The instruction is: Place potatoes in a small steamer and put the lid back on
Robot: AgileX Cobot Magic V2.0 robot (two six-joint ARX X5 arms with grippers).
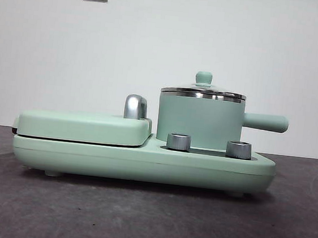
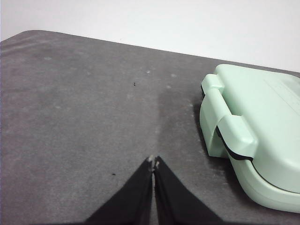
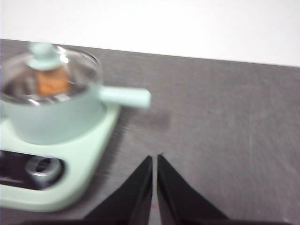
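Light: bright, even, soft.
Shadows: faint beneath mint-green cooker base (image 1: pixel 143 161) on dark grey table (image 1: pixel 137 219).
Glare: on round clear glass lid (image 3: pixel 49 75).
Blur: right wrist view smeared; others sharp.

Left end effector (image 2: pixel 153 161): two matte black jaws, each a flat wedge tapering from a broad base to a narrow point. The tips show small pale, worn spots.

Right end effector (image 3: pixel 154 158): same design, two plain black tapered jaws with sharp tips. No cables, screws or markings are visible on either unit.
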